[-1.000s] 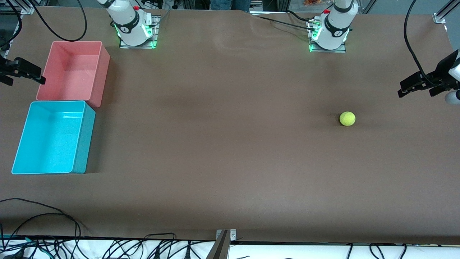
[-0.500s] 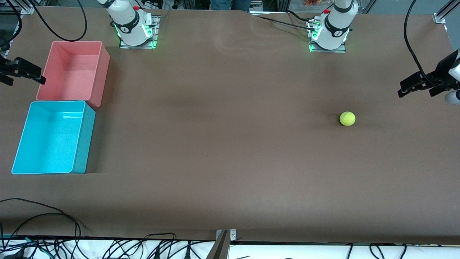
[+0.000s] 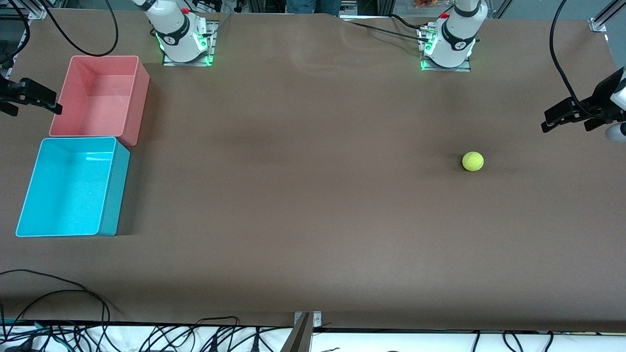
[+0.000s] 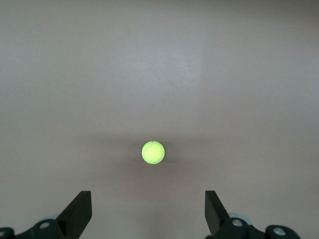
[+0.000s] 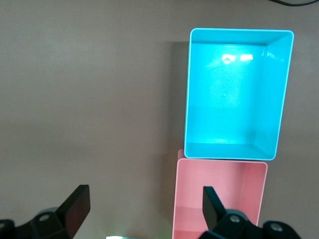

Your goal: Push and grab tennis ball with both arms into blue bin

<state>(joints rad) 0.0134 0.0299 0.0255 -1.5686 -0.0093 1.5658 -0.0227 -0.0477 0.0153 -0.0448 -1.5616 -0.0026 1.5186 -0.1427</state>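
Observation:
The tennis ball [image 3: 473, 161] lies on the brown table toward the left arm's end; in the left wrist view the ball [image 4: 153, 152] sits ahead of the fingers, apart from them. My left gripper [image 3: 570, 120] hangs in the air over that end of the table, open and empty [image 4: 148, 214]. The blue bin [image 3: 115, 195] stands empty at the right arm's end and shows in the right wrist view [image 5: 188, 99]. My right gripper [image 3: 29, 102] hovers by the pink bin's edge, open and empty [image 5: 144, 211].
A pink-red bin [image 3: 139, 98] stands empty, touching the blue bin and farther from the front camera; it also shows in the right wrist view [image 5: 219, 199]. Cables [image 3: 73, 293] lie along the table's near edge. Wide brown table surface lies between ball and bins.

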